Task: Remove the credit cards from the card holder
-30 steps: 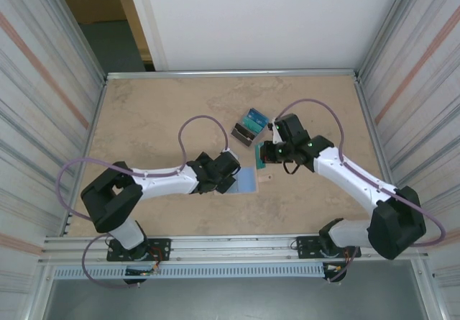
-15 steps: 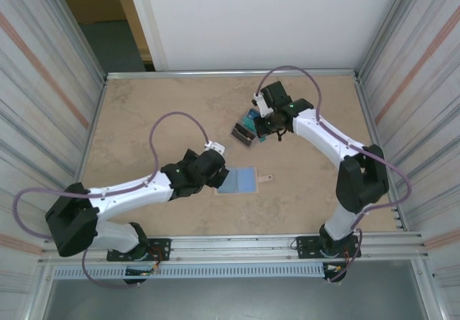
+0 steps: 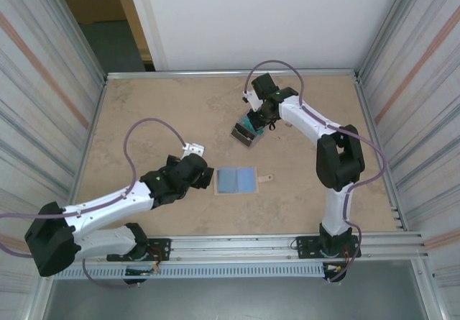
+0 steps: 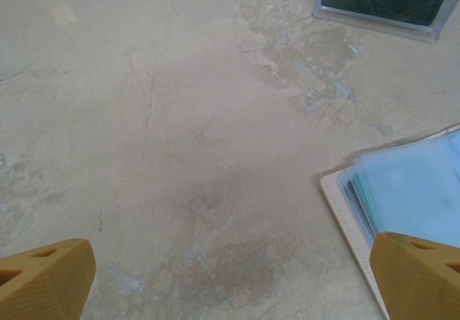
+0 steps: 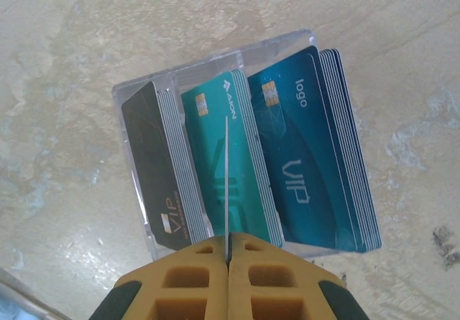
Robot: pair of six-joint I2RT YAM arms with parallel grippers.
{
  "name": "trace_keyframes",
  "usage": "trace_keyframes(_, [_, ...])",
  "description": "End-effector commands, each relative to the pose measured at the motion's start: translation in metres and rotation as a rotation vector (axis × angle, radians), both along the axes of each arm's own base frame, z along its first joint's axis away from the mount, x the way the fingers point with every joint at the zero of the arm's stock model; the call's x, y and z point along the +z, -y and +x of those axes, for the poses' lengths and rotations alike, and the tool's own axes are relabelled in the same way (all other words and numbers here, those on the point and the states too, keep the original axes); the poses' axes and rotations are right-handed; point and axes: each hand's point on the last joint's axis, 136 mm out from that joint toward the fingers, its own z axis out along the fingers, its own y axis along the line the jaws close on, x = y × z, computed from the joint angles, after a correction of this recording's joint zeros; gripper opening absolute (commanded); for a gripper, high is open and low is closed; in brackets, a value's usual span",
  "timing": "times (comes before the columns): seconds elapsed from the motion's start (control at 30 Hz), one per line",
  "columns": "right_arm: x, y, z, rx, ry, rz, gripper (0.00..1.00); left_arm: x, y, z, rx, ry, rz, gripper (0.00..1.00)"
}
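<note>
Three stacks of credit cards point(image 5: 302, 154) already stand in the clear tray point(image 5: 215, 60), and my right jaws are pinched together on one more card point(image 5: 227, 183), held edge-on just above them. My left jaws stand wide apart and empty over the tabletop point(image 4: 180, 119) beside the open card holder point(image 4: 417, 183). Teal and dark edges in its sleeves suggest a few remain to pull.

Left hand point(image 4: 233, 275) splayed wide, raised; right hand point(image 5: 228, 252) outstretched, pinching a credit card point(image 5: 226, 169).
</note>
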Motion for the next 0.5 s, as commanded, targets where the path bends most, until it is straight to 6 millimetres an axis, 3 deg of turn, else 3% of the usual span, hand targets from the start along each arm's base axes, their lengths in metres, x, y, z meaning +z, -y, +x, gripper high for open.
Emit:
trace_keyframes(0.0, [-0.002,-0.001,0.006,0.042,-0.006,-0.023,0.00,0.000,-0.012,0.000,0.053,0.012,-0.019,0.99])
trace_keyframes(0.47, [-0.015,-0.002,0.020,0.085,-0.017,-0.063,0.00,-0.004,-0.017,0.000,0.068,0.011,-0.042,0.99])
